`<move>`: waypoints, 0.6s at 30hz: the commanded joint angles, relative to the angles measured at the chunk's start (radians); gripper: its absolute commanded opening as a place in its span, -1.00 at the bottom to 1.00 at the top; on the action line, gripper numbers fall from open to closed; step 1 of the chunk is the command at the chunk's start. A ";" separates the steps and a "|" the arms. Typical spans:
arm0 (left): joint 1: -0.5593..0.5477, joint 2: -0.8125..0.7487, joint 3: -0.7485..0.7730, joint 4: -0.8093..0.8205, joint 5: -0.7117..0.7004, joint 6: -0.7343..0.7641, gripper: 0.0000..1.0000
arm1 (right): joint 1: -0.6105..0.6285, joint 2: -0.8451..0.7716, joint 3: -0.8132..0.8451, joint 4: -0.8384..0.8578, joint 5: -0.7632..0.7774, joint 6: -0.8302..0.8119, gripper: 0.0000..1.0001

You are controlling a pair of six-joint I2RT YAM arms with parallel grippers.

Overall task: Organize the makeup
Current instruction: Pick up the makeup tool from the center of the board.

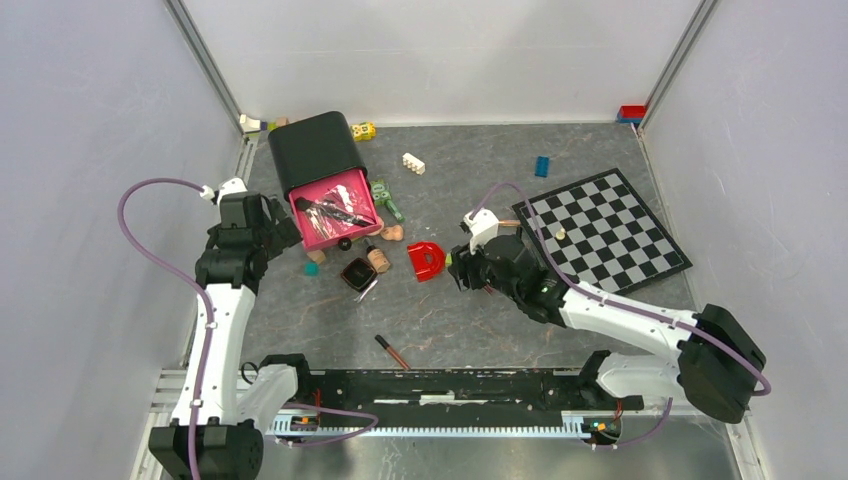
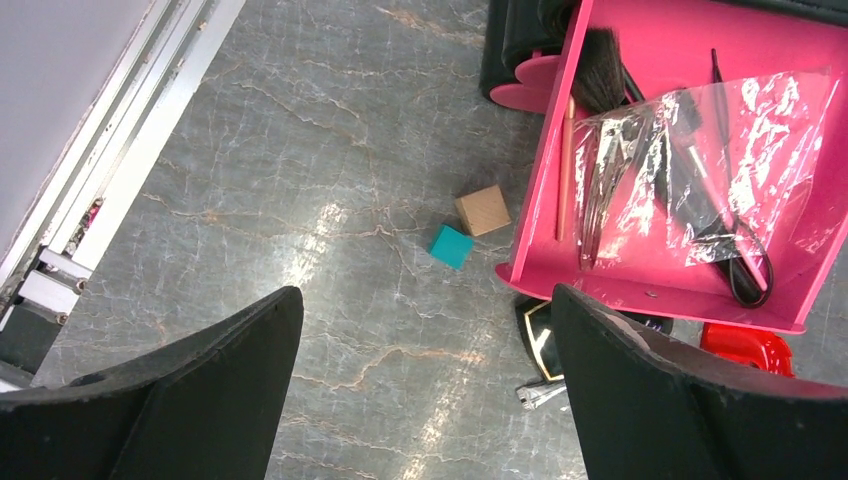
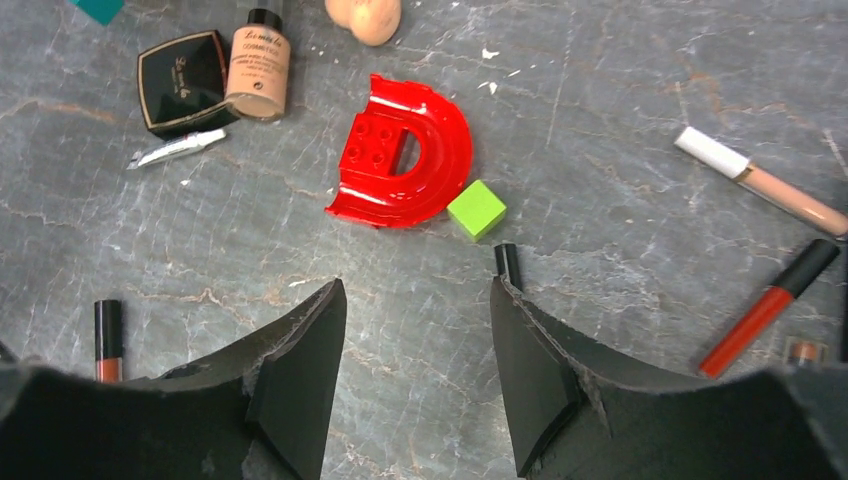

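Now left fingers (image 2: 180, 400) gape empty beside pink drawer (image 2: 650, 292) edge; right fingers (image 3: 290, 400) part open, empty near red D-shaped piece

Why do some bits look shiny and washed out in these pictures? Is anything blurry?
Left wrist view: the clear plastic bag in the pink drawer throws white glare, and the table shows a bright reflected streak. Right wrist view: sharp, with glossy highlights on the red D-shaped piece. Top view: even light, only faint shadows, nothing clearly blurred.
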 commanded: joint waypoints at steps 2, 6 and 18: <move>0.005 0.049 0.094 0.017 0.017 -0.041 1.00 | 0.001 -0.046 -0.002 -0.009 0.068 -0.035 0.24; 0.005 0.099 0.140 0.035 0.040 -0.049 1.00 | 0.001 -0.065 -0.013 -0.024 0.079 -0.048 0.25; 0.005 0.231 0.245 0.064 0.054 -0.057 1.00 | 0.001 -0.150 -0.083 -0.059 0.108 -0.089 0.30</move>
